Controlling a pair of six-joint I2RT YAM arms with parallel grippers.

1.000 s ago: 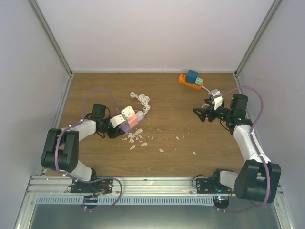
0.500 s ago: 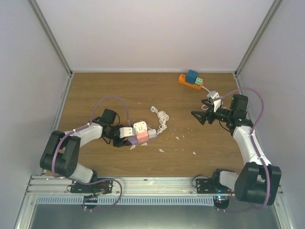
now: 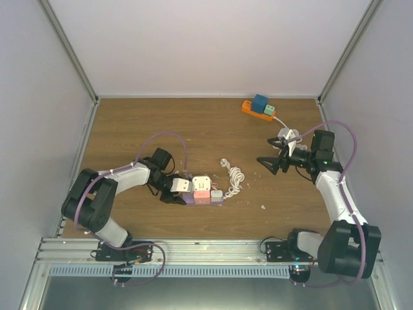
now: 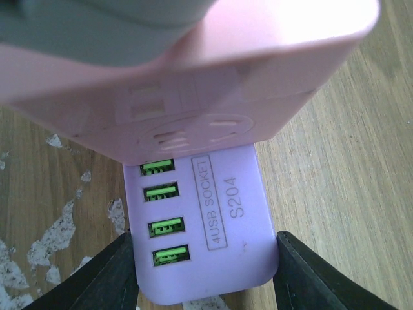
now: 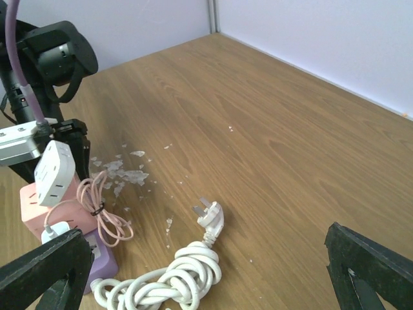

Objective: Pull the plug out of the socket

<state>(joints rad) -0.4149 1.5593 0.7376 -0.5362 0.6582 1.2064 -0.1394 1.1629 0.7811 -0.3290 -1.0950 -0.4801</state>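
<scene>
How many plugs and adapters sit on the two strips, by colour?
White: 2 (white adapter, white plug)
Pink: 1 (pink block)
Blue: 1 (blue block)
Green: 1 (green block)
Total: 5, with 3 on the purple strip and 2 on the orange strip

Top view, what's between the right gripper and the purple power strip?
A coiled white cable, its plug loose, lies between the right gripper and power strip; top and right wrist views show it.

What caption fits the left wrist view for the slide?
Left gripper grips purple USB power strip; pink adapter sits on top.
</scene>
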